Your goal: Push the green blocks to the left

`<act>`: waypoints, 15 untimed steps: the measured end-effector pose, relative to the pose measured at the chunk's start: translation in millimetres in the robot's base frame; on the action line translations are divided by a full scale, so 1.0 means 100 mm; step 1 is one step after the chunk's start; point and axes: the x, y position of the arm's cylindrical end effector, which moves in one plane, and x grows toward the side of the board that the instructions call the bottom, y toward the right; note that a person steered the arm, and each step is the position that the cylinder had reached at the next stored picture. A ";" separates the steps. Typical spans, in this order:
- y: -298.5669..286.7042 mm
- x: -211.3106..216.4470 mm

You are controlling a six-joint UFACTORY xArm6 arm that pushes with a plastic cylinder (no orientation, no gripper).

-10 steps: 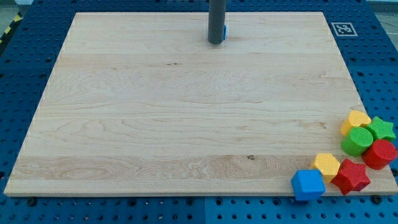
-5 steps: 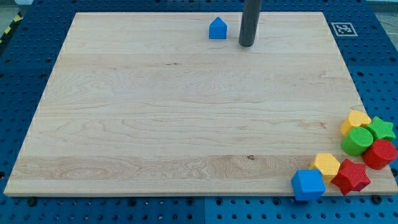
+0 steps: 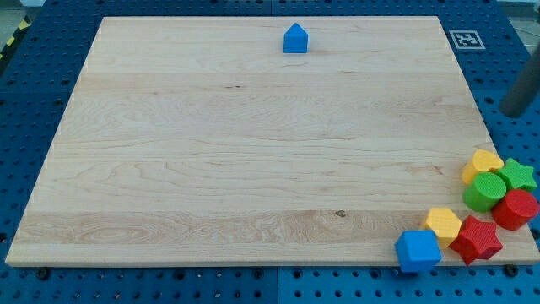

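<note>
- Tip [image 3: 512, 112] at the right edge of the frame, off the board [image 3: 253, 152] over the blue pegboard; no gripper on this rod, so nothing to open or close; nothing touched by it now
- Green blocks low right: green cylinder [image 3: 484, 192] and green star [image 3: 516, 175], touching each other, hard against the board's right edge
- Step in hand, by judgement: get to the right of the greens, then push toward frame left; best to come down the right side first, below and right of the present spot, well apart from the cluster
- Little room between star and board edge; narrow entry, a glancing hit likely to spin the star
- In the way: yellow block [image 3: 483, 162] touching the cylinder at its upper left; red cylinder [image 3: 515, 209] touching both greens from below; likely dragged along
- Further down: second yellow [image 3: 443, 225], red star [image 3: 476, 239], blue cube [image 3: 418, 251]; clear of a straight leftward path
- Small blue block [image 3: 295, 39] at top centre; well apart, no concern
</note>
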 end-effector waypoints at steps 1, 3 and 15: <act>0.01 0.01; 0.01 0.29; -0.20 1.23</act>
